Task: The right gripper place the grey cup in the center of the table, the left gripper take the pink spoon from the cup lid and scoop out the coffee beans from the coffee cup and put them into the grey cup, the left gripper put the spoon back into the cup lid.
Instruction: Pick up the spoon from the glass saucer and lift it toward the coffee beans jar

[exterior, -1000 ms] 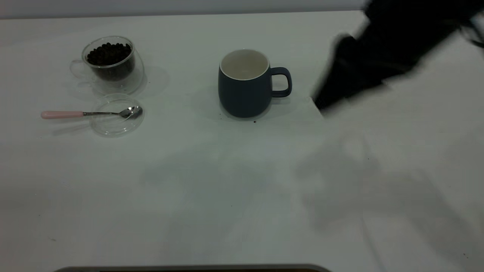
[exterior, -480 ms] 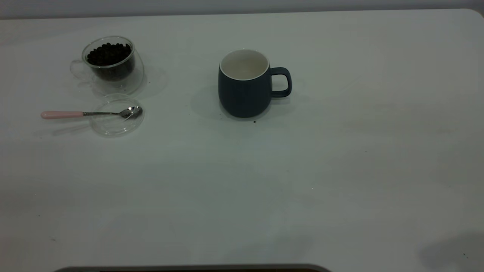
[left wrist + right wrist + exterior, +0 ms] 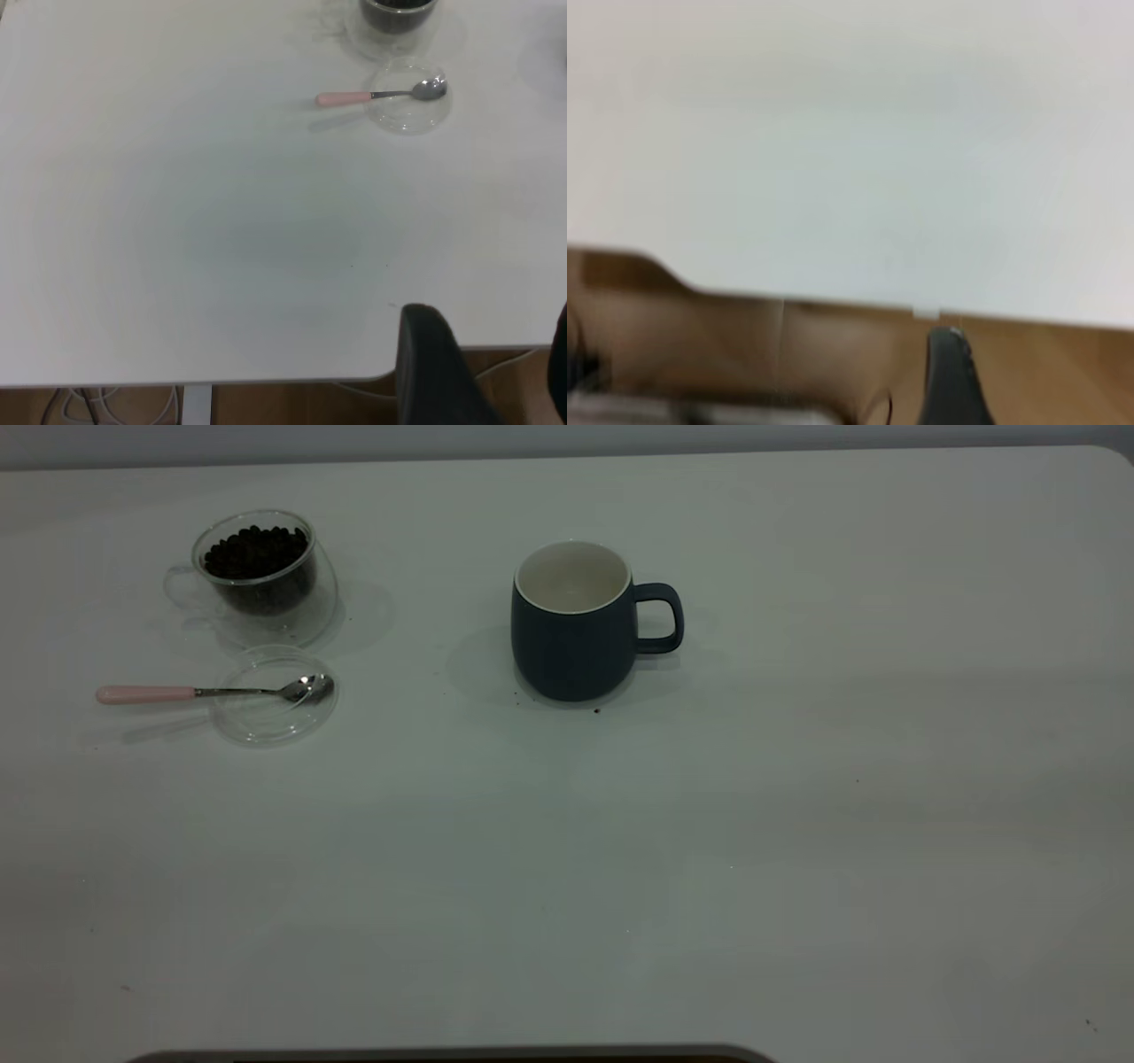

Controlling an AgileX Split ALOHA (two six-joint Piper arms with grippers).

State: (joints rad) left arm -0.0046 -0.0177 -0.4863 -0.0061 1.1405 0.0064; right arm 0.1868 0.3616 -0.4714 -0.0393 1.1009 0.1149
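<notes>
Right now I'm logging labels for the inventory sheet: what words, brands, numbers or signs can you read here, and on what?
None: no readable text in any view.
The grey cup is plain.
The coffee cup, cup lid and pink spoon carry no markings.
The table shows only tiny dark specks.

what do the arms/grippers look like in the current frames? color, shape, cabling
Little shows. No arm appears in the exterior view. The left wrist view catches the left gripper as matte black, rounded parts at the picture's edge; no markings visible. The right wrist view shows one dark, rounded tip of the right gripper. Thin cables hang below the table edge; whose they are, I cannot tell.
</notes>
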